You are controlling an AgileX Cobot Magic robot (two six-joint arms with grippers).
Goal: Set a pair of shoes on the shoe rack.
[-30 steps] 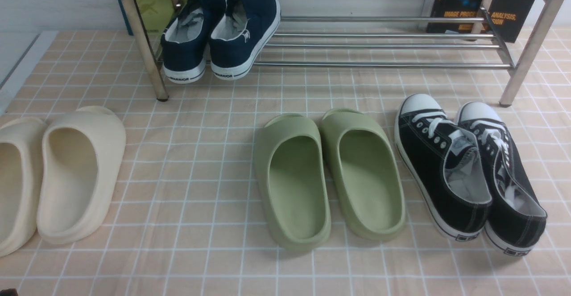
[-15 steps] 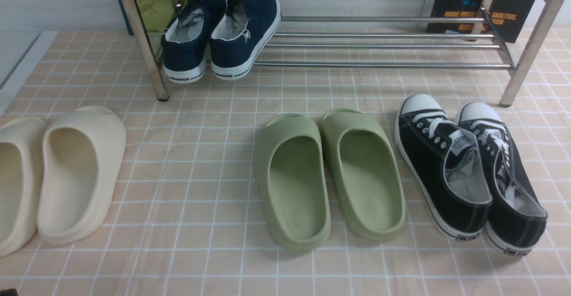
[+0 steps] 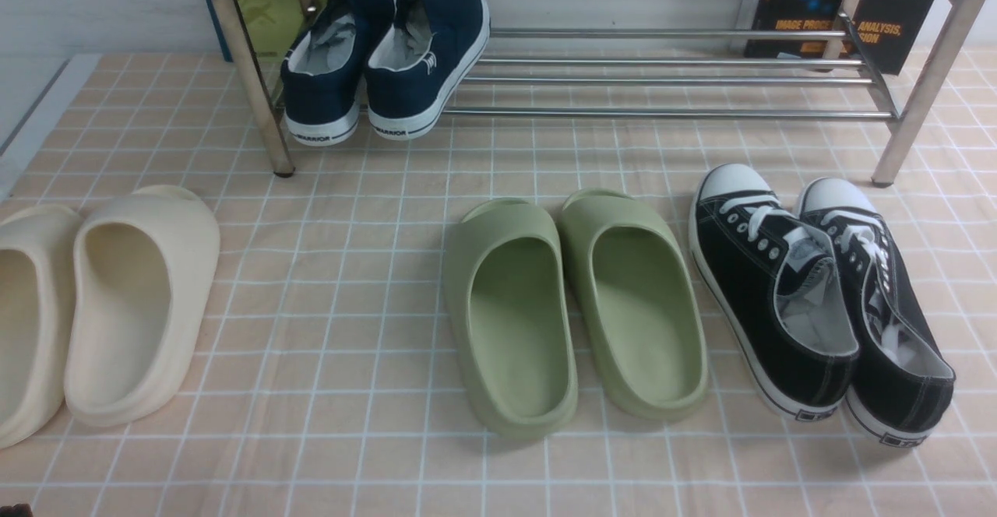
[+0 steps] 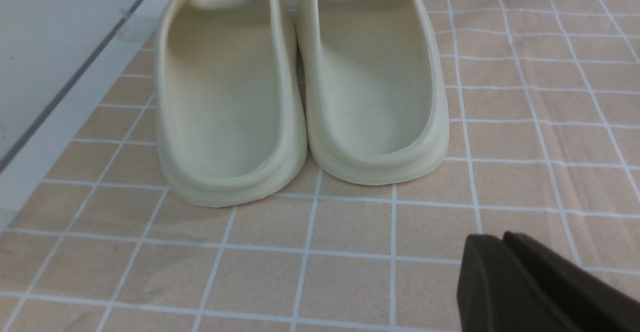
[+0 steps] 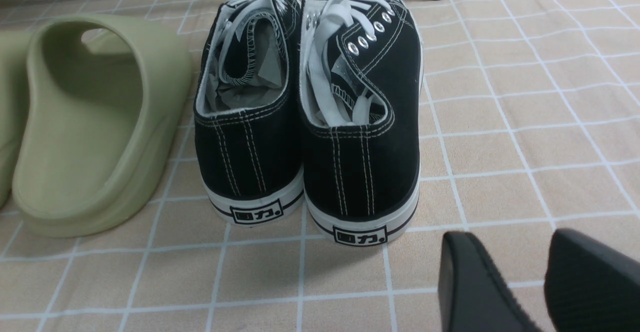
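Two navy canvas slip-ons [image 3: 385, 61] on shoe rack [image 3: 670, 112], far left.
Light, soft uppers, stiff soles; hold by heel collar. Left claw [image 4: 505, 252] together; right claw [image 5: 525, 277] apart, both empty.

"WARRIOR" marks the navy shoes' [image 3: 385, 58] heels; "ANALYSIS" shows on a black book [image 3: 896, 30].

You have two navy slip-on shoes [image 3: 385, 61] on one shoe rack [image 3: 670, 112], two green slides [image 3: 576, 307], two cream slides [image 3: 109, 307] and two black lace-up sneakers [image 3: 818, 291] (eight pieces of footwear, four pairs). Two books [image 3: 880, 30] stand behind the rack.
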